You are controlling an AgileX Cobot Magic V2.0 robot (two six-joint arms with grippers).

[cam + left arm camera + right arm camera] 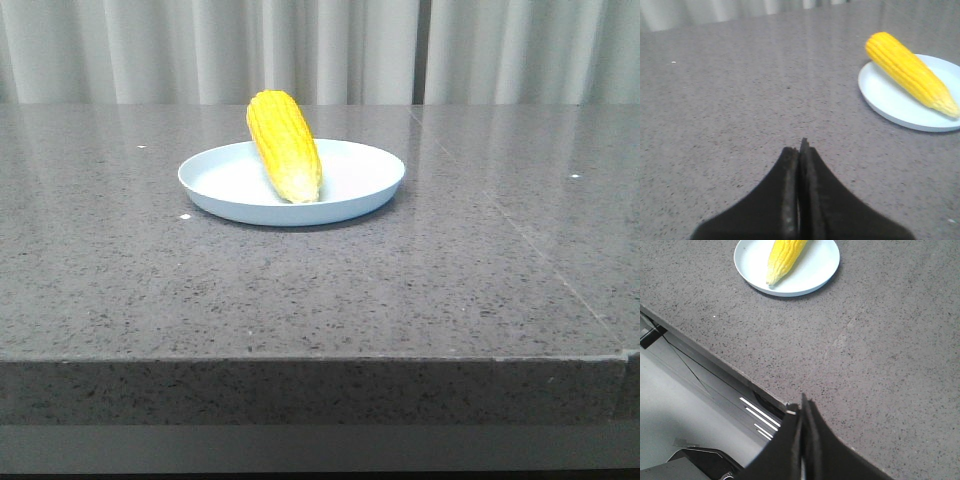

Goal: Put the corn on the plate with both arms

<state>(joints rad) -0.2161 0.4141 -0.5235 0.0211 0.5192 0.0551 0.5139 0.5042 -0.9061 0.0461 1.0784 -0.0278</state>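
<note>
No text, label, brand, number or sign can be read in any of the views.

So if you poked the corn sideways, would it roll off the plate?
Probably it would roll a bit: the corn is round and tapered, so it would likely curve. The plate has a low rim that might stop it. It looks stiff, not floppy.
</note>
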